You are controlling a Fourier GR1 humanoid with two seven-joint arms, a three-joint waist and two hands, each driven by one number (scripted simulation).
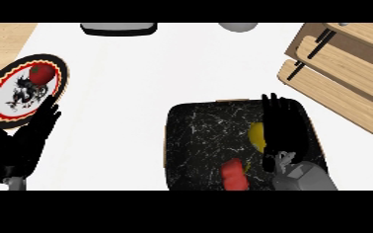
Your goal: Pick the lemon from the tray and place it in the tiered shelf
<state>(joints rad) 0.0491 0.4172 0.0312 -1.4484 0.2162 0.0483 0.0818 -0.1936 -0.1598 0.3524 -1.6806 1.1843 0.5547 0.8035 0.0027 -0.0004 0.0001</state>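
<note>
1 black marble tray [197,138], 1 lemon [256,135], 1 red item [234,175] on tray, 1 patterned plate [18,96], 1 tomato [40,75], 1 wooden tiered shelf [331,66], 2 hands: left [33,135], right [282,131].

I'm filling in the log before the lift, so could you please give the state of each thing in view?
lemon: on the tray, partly hidden by the right hand
right hand: open, fingers straight, over the lemon
left hand: open, resting at left edge
tray: flat on counter
tiered shelf: holds no lemon
</note>
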